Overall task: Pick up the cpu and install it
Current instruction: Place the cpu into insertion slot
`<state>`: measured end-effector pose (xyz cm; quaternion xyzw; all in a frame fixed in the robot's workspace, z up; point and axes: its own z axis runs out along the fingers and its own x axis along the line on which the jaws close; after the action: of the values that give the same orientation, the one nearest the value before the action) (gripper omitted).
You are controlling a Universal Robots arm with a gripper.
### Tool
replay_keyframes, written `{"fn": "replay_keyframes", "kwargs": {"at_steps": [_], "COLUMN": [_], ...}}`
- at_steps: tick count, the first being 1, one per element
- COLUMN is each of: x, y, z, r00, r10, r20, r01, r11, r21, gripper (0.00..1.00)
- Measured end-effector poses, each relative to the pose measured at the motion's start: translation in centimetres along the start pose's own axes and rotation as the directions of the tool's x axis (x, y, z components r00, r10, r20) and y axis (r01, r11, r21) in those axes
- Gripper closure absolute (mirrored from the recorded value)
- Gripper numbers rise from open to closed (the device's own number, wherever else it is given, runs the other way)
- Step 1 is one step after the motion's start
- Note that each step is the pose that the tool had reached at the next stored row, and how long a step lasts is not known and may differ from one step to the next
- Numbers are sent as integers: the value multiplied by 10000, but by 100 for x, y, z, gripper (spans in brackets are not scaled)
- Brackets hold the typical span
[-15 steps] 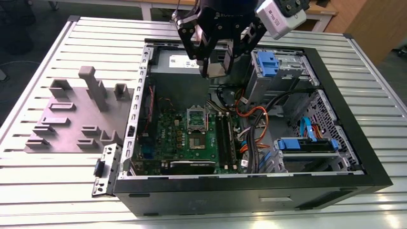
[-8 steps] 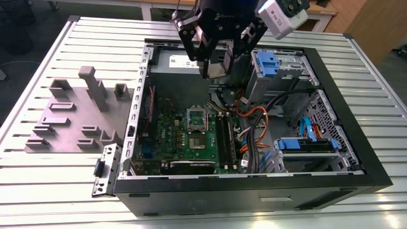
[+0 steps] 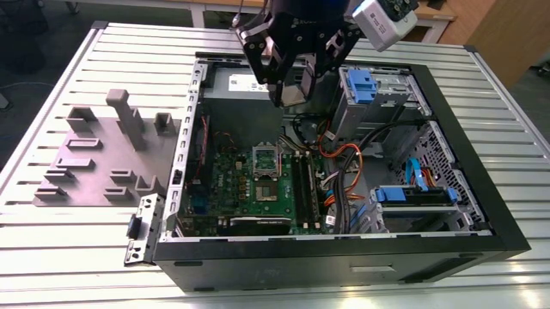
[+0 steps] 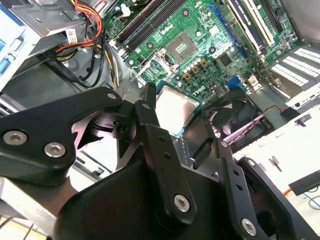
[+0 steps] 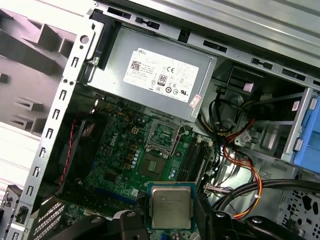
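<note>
Closest up in both wrist views: end effector [image 4: 175, 120] pinching cpu [image 4: 176, 106] between its fingers, high above green motherboard [image 5: 120, 145]. Exterior view adds grey fixture blocks [image 3: 86, 167] on tabletop [image 3: 69, 257].

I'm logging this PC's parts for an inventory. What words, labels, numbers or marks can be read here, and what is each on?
White label on the power supply: "DELL", "80" and a CE mark; the fine print is too small to quote reliably.
Metal top of the cpu, held in the gripper: faint engraved lines, too small to read.
Small white sticker beside the cables: unreadable.
</note>
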<state>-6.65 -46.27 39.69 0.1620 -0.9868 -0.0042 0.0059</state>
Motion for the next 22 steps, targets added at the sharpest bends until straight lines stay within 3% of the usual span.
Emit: {"fn": "replay_keyframes", "kwargs": {"at_steps": [5,8,11,15,22], "x": [0,0,0,1,11], "y": [0,0,0,-1,-13], "z": [0,10,23,48,59], "r00": [10000,9992,9955,9874,9869], "r10": [12,406,953,1584,1612], "r20": [0,5,10,16,16], "r01": [-12,-406,-953,-1584,-1612], "r11": [10000,9992,9955,9874,9869], "r21": [0,-4,-8,-14,-14], "gripper": [53,53,53,53,53]}}
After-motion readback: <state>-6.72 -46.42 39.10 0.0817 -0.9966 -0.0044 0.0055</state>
